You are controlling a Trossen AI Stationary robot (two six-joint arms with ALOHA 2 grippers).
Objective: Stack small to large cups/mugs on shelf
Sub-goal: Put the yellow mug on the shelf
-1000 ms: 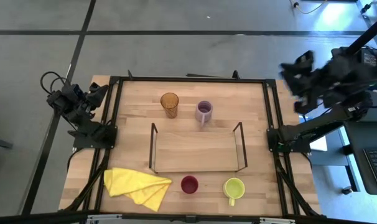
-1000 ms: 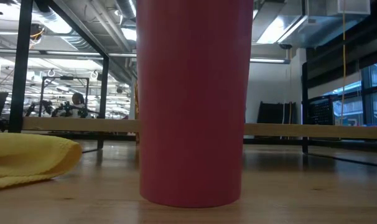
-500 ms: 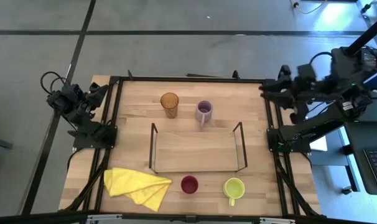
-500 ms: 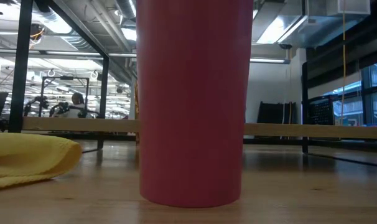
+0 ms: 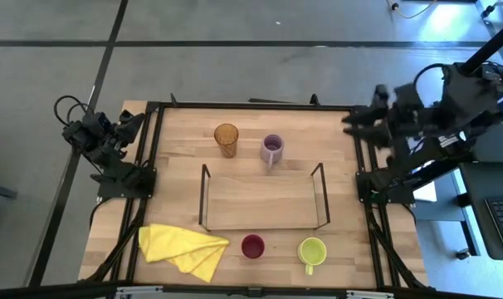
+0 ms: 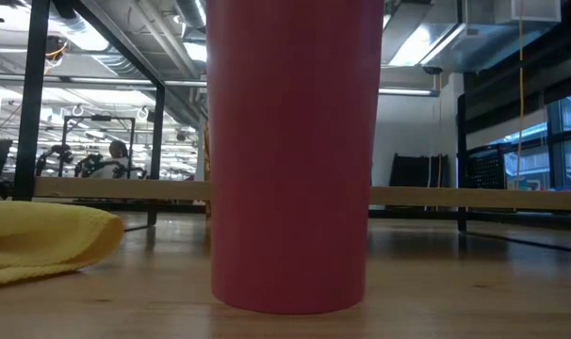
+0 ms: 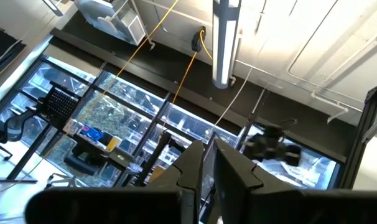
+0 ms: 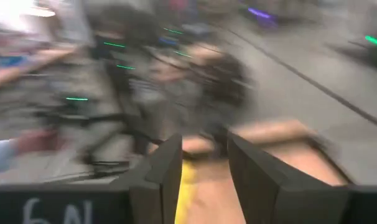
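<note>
While both end effectors (image 5: 129,124) (image 5: 357,121) grip nothing, fingers narrowly parted, four cups (image 5: 253,246) flank one shelf (image 5: 262,202).

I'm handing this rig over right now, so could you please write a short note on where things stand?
Left gripper: shut, parked off the table's left edge.
Right gripper: open, empty, at the table's right edge, far side.
Shelf: mid-table, nothing on it.
Amber tumbler and lilac mug: beyond the shelf.
Red cup and green mug: on its near side, beside a yellow cloth.
Done: nothing.
Left: all four cups to stack on the shelf.
</note>
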